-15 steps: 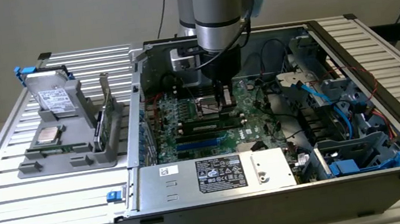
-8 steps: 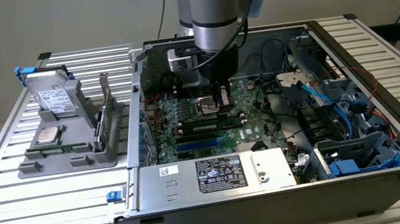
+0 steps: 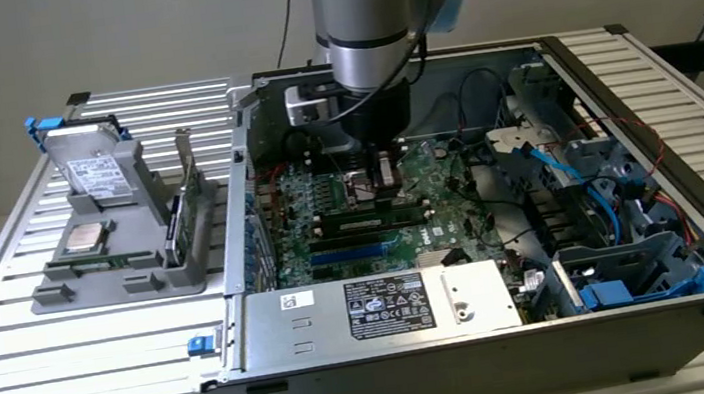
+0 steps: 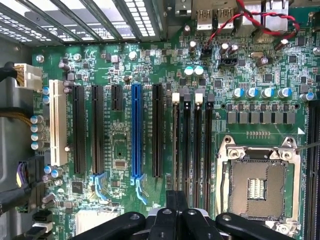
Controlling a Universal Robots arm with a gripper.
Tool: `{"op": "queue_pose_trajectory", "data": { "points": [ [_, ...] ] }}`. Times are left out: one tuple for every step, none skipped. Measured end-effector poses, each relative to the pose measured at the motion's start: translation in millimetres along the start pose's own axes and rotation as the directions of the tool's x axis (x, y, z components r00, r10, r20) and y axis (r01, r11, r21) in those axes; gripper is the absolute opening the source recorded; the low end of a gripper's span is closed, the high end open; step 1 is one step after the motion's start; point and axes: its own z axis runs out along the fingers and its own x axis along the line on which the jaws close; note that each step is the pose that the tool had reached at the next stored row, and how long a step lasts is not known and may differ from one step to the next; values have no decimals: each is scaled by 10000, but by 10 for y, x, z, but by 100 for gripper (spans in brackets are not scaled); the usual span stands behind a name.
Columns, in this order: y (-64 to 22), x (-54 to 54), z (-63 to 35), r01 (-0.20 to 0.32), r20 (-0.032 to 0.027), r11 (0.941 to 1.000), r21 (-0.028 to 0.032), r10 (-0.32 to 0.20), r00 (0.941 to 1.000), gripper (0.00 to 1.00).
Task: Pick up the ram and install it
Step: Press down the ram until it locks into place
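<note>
I start at the gripper (image 4: 176, 200). It hangs low inside the open computer case (image 3: 508, 364), right over the row of memory slots (image 4: 192, 145). It is clenched: its dark tips sit close together and there is nothing between them.

Just under it, in the middle of the exterior view, is the ram (image 3: 375, 221) — a long thin stick with a small pale label. It stands on its edge, in line with the slots, which is how it has to go in. I cannot tell if it is pushed all the way down, or if the gripper is touching it.

Beside the slots is the open processor socket (image 4: 257, 187).

Well apart, at the exterior view's left, a gray holder (image 3: 121, 283) sits on the table. It keeps the square processor chip (image 3: 88, 236) lying flat and the big green expansion card (image 3: 189, 212) standing up — easy for me to grab from above.
</note>
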Motion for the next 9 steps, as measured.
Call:
{"op": "queue_pose_trajectory", "data": {
  "points": [
    [8, 1, -1, 1, -2, 10000, -5, -1, 10000, 11],
    [18, 1, -1, -1, -1, 10000, -8, 1, 10000, 11],
    [27, 1, -2, -2, -1, 10000, -14, 2, 10000, 11],
    [37, 1, -2, -5, -1, 10000, -22, 5, 10000, 11],
    [47, 1, -2, -9, -2, 10000, -36, 9, 10000, 11],
    [59, 1, -3, -11, -2, 10000, -51, 11, 10000, 11],
    [70, 1, -3, -14, -2, 10000, -68, 14, 10000, 11],
    [80, 2, -4, -15, -2, 10000, -86, 15, 10000, 11],
    [88, 2, -4, -15, -3, 9999, -117, 15, 10000, 11]
  ]
}}
